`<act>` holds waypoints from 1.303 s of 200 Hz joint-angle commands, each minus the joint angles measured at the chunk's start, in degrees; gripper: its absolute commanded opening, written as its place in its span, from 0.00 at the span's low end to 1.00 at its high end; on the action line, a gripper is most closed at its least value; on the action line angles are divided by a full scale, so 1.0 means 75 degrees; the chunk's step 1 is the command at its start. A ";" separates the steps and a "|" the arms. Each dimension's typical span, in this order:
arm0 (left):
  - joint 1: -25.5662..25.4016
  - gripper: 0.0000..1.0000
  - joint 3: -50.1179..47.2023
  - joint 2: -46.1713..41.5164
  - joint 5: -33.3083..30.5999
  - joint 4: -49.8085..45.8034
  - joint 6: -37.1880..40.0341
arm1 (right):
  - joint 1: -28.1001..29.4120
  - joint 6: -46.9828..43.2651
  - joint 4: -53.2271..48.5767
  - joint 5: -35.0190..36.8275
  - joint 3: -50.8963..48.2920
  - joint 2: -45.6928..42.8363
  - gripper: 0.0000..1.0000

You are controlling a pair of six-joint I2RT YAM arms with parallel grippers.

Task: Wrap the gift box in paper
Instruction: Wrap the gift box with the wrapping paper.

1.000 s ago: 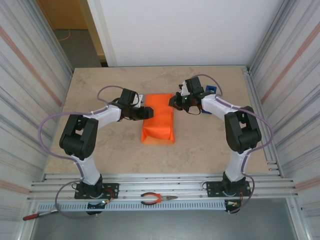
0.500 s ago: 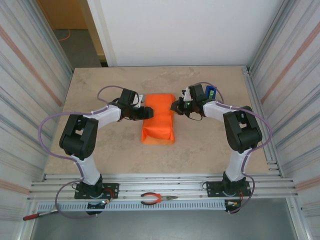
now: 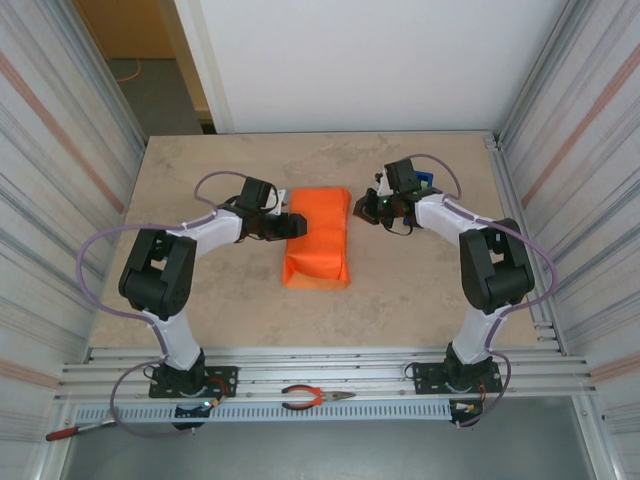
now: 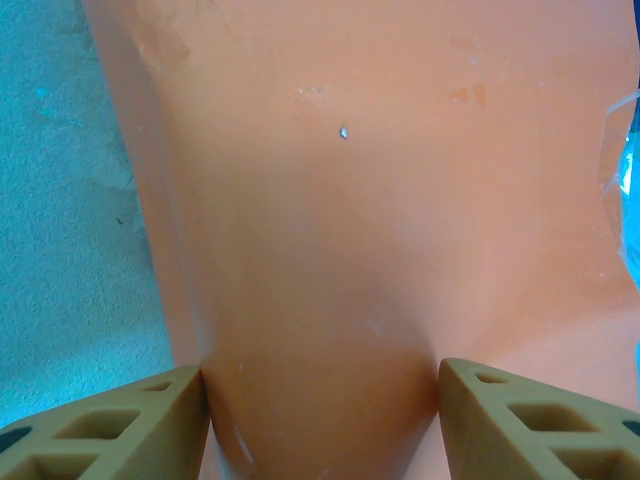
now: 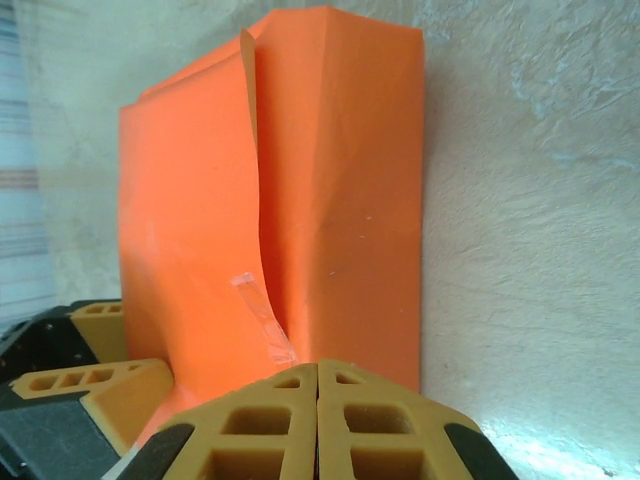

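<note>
Nearest the arm bases, a pair of red-handled pliers lies on the metal rail at the front edge, and another red-handled tool lies far off to the left.

Beyond the rail, the beige tabletop carries the paper at about its middle. The bright orange sheet is folded into a long bundle that runs from near to far. The gift box is hidden inside the bundle, so its exact spot under the folds cannot be told. The near end of the bundle lies low, with a creased flap across it.

The left end effector reaches in from the left and meets the bundle's left edge toward its far half. In the left wrist view its end effector has both fingers spread wide, with a bulge of paper filling the gap and touching each finger, so it has hold of the paper.

The right end effector sits just beside the bundle's right edge, apart from it. In the right wrist view its end effector has the two pads pressed together with nothing between them. Past them, an overlapping flap of the paper carries a short strip of clear tape.

Farther back, just behind the right wrist, stands a blue tape dispenser.
</note>
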 commanded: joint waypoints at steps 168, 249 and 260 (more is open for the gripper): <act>-0.0099 0.61 -0.0274 0.0380 -0.0421 -0.1025 0.0243 | 0.0703 -0.1112 -0.1904 0.1580 0.1008 0.0266 0.05; -0.0103 0.61 -0.0277 0.0365 -0.0421 -0.1017 0.0243 | 0.0782 -0.1248 -0.2050 0.1516 0.1202 0.0576 0.04; -0.0110 0.61 -0.0282 0.0376 -0.0421 -0.1019 0.0238 | 0.0840 -0.1262 -0.2053 0.1513 0.1235 0.0658 0.04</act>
